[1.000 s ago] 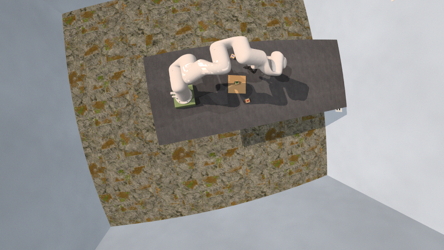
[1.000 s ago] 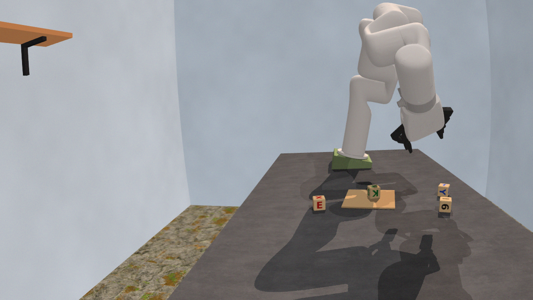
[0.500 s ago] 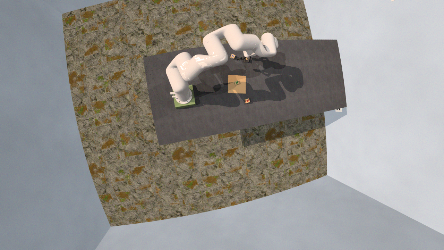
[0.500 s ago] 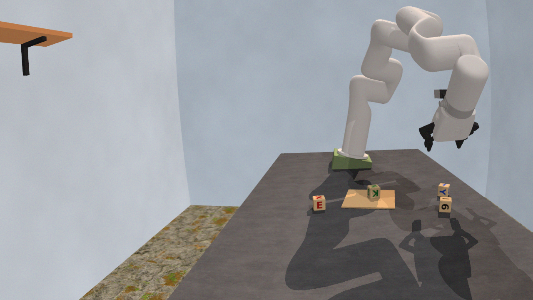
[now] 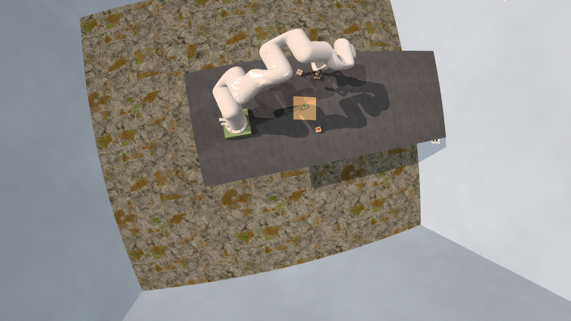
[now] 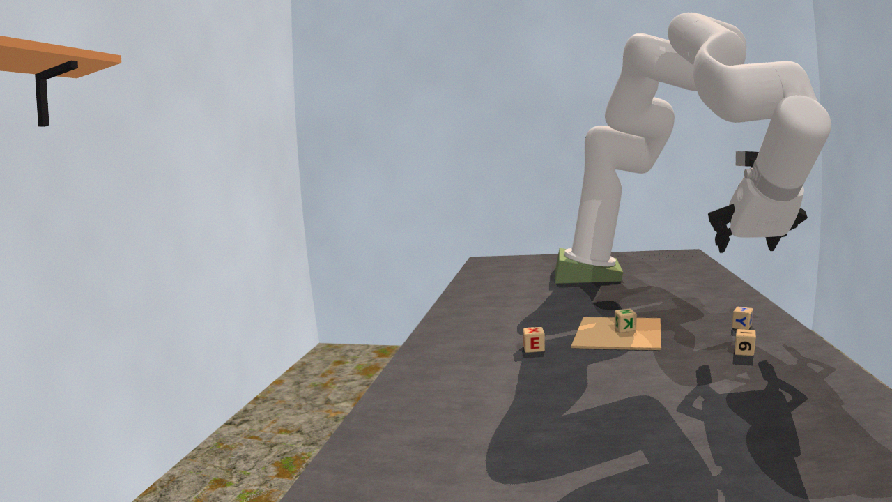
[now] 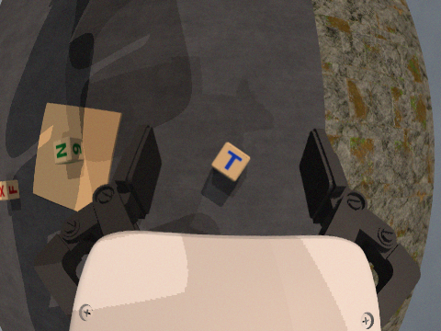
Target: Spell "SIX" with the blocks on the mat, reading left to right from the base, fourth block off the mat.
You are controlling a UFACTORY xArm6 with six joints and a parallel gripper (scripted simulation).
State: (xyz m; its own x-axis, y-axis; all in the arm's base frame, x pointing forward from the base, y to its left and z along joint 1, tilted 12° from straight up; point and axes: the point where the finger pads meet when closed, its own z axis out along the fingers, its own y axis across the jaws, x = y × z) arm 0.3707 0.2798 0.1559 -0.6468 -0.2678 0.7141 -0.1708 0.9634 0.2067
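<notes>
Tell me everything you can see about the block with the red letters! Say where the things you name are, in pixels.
The red-lettered block (image 5: 318, 129) (image 6: 534, 340) (image 7: 9, 189) is a small, light tan cube that looks wooden. A red X is on its top. One side has a red E, and another shows a red letter that looks like an F. It sits flat on the dark table (image 5: 247, 159) (image 6: 398, 436) (image 7: 257, 60), off the mat (image 5: 299, 113) (image 6: 598, 340) (image 7: 98, 138). Nothing else touches it.

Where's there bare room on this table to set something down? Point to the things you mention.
Between the green base (image 5: 240, 135) (image 6: 586, 273) and tan mat (image 5: 299, 115) (image 6: 592, 338) (image 7: 98, 131), and between the red X block (image 5: 318, 129) (image 6: 534, 340) (image 7: 10, 189) and the nearest long table edge. Crowded: beneath the open gripper (image 5: 310, 74) (image 6: 747, 249) (image 7: 231, 144), around the blue T block (image 5: 299, 72) (image 6: 742, 318) (image 7: 231, 161) and black-lettered block (image 6: 745, 342).
</notes>
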